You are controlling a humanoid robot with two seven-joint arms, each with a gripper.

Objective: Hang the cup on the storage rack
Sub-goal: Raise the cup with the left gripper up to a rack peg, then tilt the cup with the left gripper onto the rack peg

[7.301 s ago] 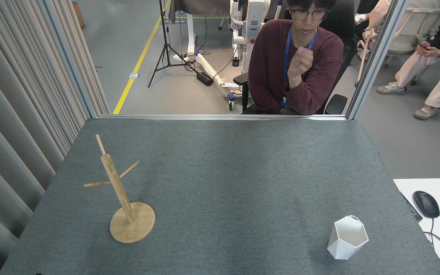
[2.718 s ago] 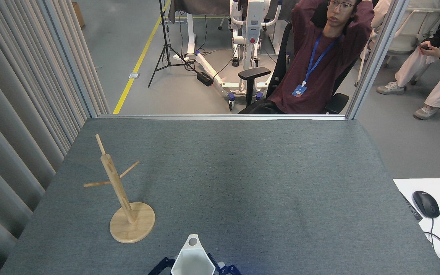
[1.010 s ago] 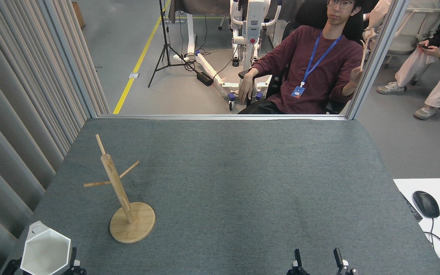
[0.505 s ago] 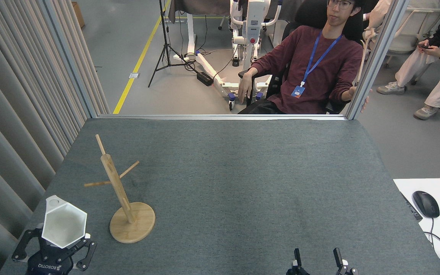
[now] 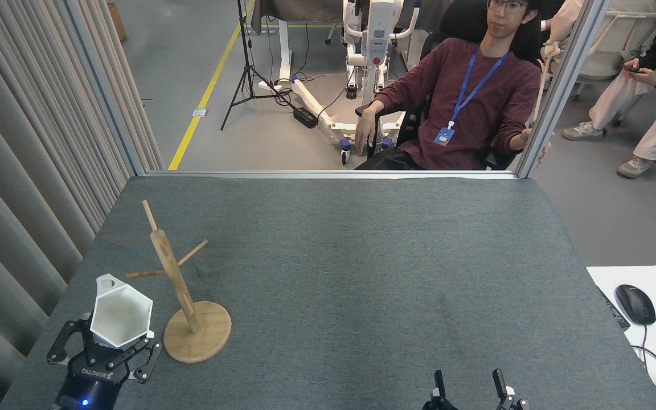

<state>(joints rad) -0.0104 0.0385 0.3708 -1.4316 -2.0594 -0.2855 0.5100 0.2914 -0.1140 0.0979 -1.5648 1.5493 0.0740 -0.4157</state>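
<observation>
Two grippers visible: my left gripper (image 5: 113,346) grips the cup (image 5: 121,313) just left of the storage rack (image 5: 183,296); my right gripper (image 5: 467,388), fingers apart, sits far right of it.

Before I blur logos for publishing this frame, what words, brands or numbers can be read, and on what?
"ROBOTIQ", upside down, on the left gripper body, which holds the cup.
The blue badge on the seated person's lanyard: too small to read.
The floor label by the yellow line: too small to read.
Nothing else legible.

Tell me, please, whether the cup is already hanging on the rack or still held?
Still held: the left gripper clasps the cup, mouth up, beside the storage rack, its handle hole on no peg.
</observation>
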